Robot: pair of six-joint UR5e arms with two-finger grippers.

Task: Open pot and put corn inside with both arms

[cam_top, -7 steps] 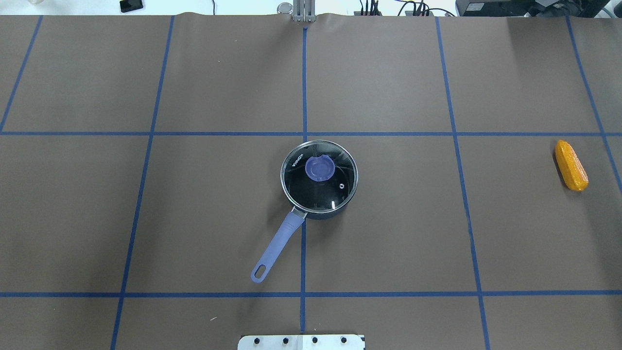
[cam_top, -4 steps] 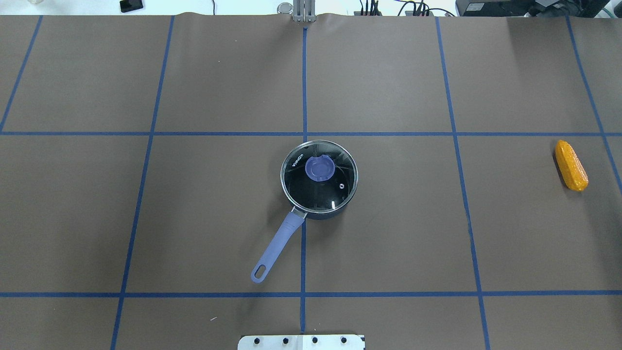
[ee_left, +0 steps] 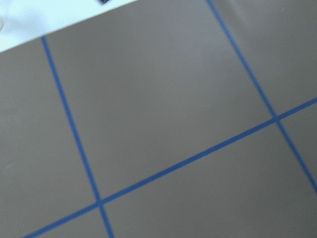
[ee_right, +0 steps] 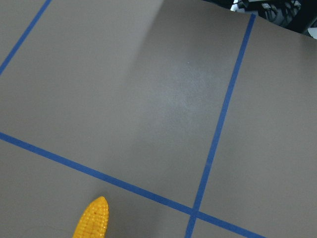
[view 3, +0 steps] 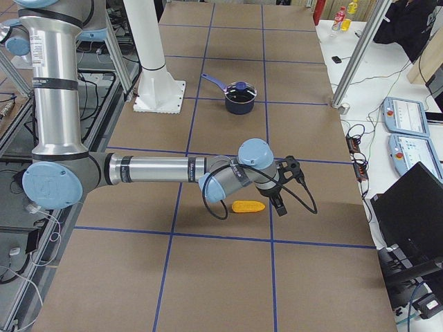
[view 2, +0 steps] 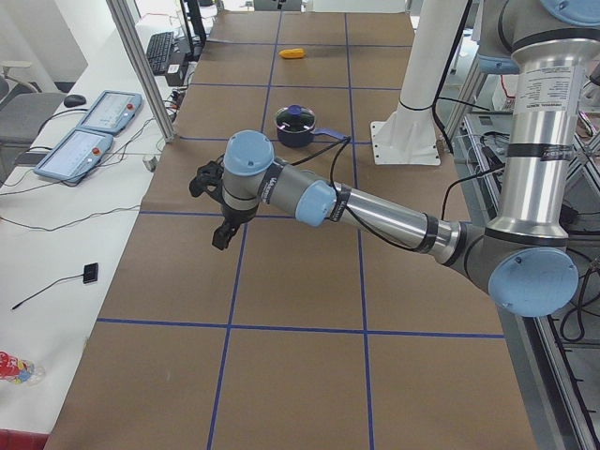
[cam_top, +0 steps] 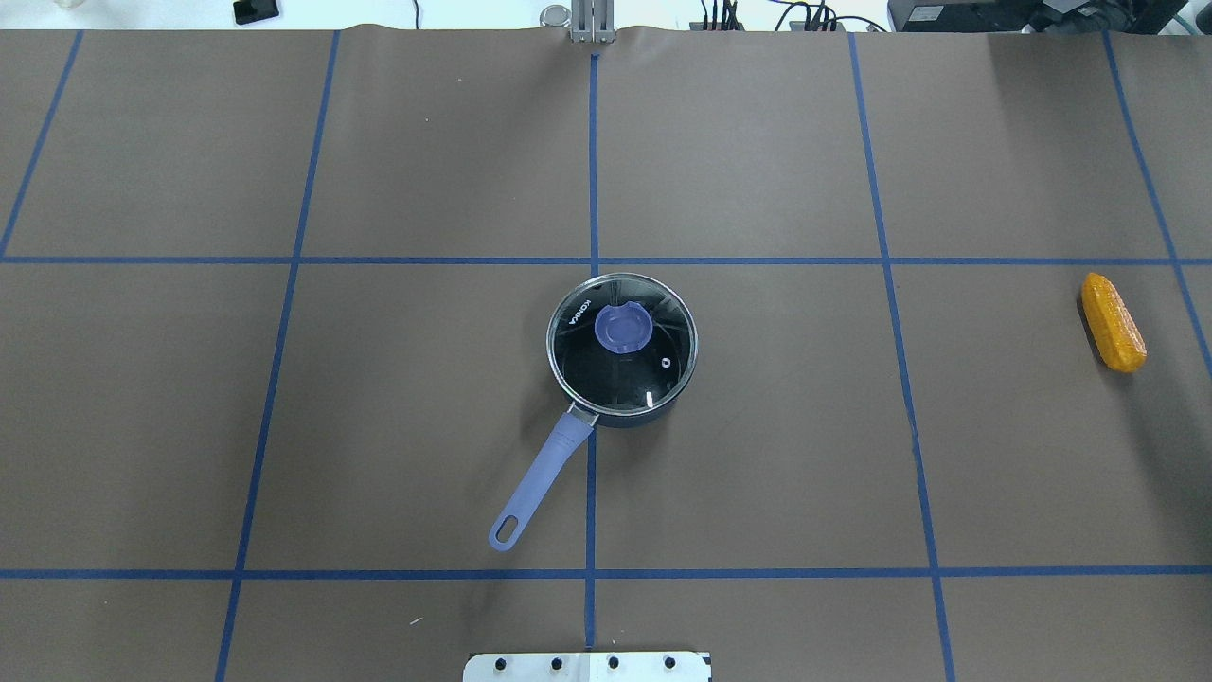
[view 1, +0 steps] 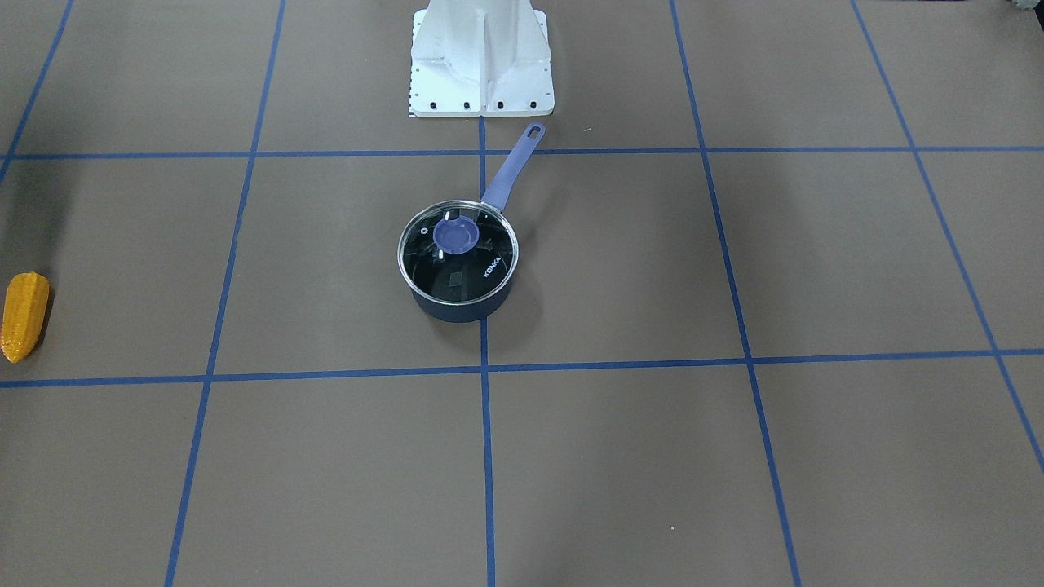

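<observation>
On the left, the left arm (view 2: 375, 211) reached out over the brown worktop (cam_top: 426, 398), with the left tool (view 2: 217, 225) hanging above a blue tape line (view 2: 236, 262). It showed only in the side view, so I could not tell whether its jaws stood wide or narrow. Its wrist camera showed only bare worktop and tape.

In the middle stood the dark pot (view 1: 457, 311), with the glass lid (cam_top: 653, 369) seated on it and the lid's purple knob (cam_top: 622, 328) uppermost. The pot's purple handle (cam_top: 540, 478) pointed toward the robot's base and slightly left.

At the far right, well apart from the pot, lay the corn (cam_top: 1113, 321), flat on the worktop. The right arm (view 3: 159, 169) stretched out beside it, with the right tool (view 3: 280, 194) held just past the cob and above it, not touching it. I could not tell how its jaws stood either.
</observation>
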